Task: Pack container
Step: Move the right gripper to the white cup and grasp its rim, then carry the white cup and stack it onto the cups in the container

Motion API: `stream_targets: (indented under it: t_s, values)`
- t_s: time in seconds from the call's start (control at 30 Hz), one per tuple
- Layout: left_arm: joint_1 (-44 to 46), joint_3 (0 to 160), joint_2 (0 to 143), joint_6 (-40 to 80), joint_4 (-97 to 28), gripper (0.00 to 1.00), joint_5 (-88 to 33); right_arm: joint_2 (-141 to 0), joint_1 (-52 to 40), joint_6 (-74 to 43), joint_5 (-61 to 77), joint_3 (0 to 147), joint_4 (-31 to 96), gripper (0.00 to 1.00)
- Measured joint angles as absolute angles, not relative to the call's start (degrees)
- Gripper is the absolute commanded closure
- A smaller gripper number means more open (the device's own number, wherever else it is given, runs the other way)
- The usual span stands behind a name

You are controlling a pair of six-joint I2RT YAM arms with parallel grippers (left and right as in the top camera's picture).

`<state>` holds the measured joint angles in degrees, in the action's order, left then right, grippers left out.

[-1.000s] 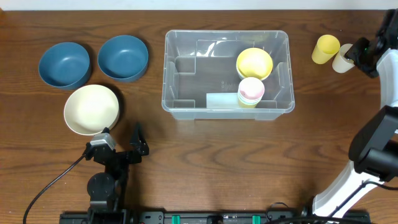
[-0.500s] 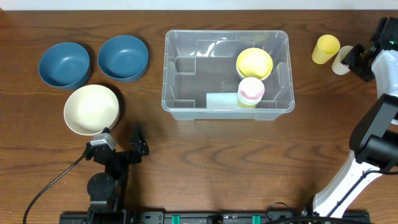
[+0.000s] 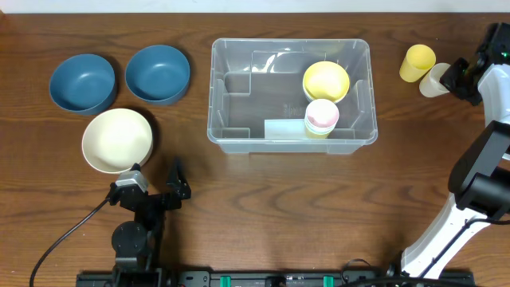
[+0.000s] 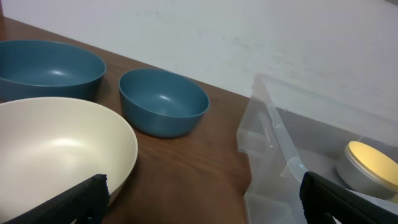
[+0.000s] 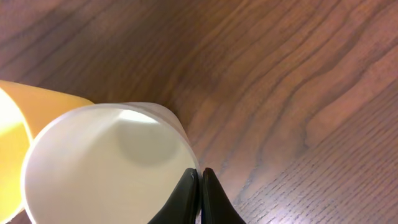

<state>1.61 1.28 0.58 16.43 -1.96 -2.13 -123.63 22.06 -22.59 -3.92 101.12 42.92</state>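
Right gripper (image 5: 200, 186): jaws together, pinching the thin rim wall of the white cup (image 5: 106, 168). One finger looks to be inside the lip, the other outside. The cup stands upright at the far right of the table (image 3: 255, 199), touching the yellow cup (image 3: 417, 62) beside it. The container (image 3: 213, 88) sits mid-table, well apart to the left, top open. A yellow bowl (image 3: 326, 80) and a pink-and-white cup (image 3: 322, 116) are in its right half; the left half looks free.

Step in hand, my read: shift the white cup a little to the right, away from the yellow cup, and release it there. Notes:
- A rim pinch on thin plastic is marginal. Move slowly so the cup doesn't pivot or slip out.
- The yellow cup is in contact. Pull away from it, not towards it, or it may tip.
- Release low over free table, clear of the yellow cup.

Left gripper (image 4: 208, 199): jaws wide apart, holding nothing, parked just beside the cream bowl (image 3: 117, 139). The blue bowls (image 3: 82, 82) are outside the container, not yet packed.
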Motion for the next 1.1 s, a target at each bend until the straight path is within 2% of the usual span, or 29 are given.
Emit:
stream_targets:
  t_s: [0.23, 0.53, 0.9, 1.1]
  values:
    - [1.6, 1.3, 0.6, 16.4, -2.0, 0.02, -2.1, -123.6, 22.1, -22.6, -3.9, 101.3, 44.5, 0.99]
    - [1.6, 1.3, 0.6, 16.4, -2.0, 0.02, -2.1, -121.7, 22.1, -22.6, -2.7, 101.6, 52.6, 0.99]
    - [1.6, 1.3, 0.6, 16.4, -2.0, 0.02, -2.1, -106.7, 22.1, -22.6, -1.9, 101.5, 58.0, 0.99]
    - [1.6, 1.3, 0.6, 16.4, -2.0, 0.02, -2.1, -99.9, 21.9, -22.3, 5.0, 101.5, 61.4, 0.99]
